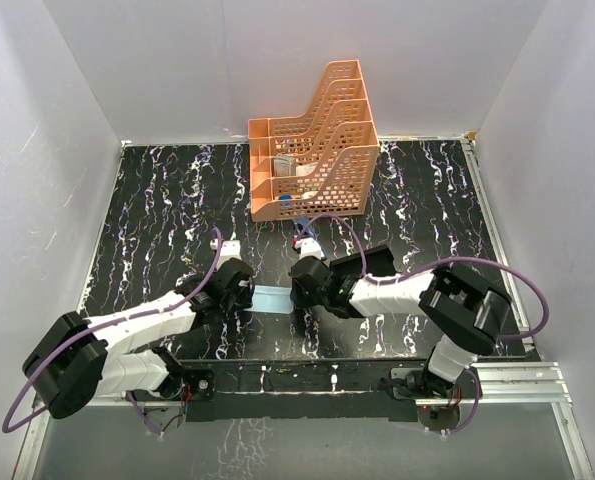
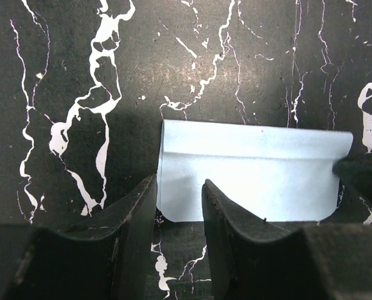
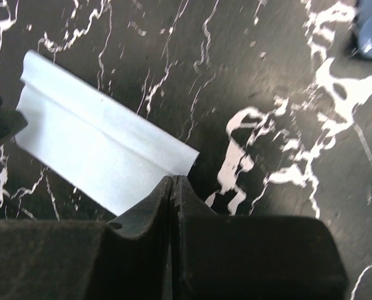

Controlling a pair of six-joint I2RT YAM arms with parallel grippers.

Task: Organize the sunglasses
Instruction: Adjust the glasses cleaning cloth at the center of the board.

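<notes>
One left gripper (image 2: 178, 187), narrowly parted, and one closed right gripper (image 3: 173, 182) flank the cloth (image 2: 254, 169).

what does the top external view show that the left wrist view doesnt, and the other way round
Only the top external view shows the orange rack at the back of the table and both arms whole. Only the left wrist view clearly shows the crease along the far edge of the pale blue cloth, and the left gripper open with the cloth's near-left corner in its gap. Both show that cloth on the black marbled table.
</notes>
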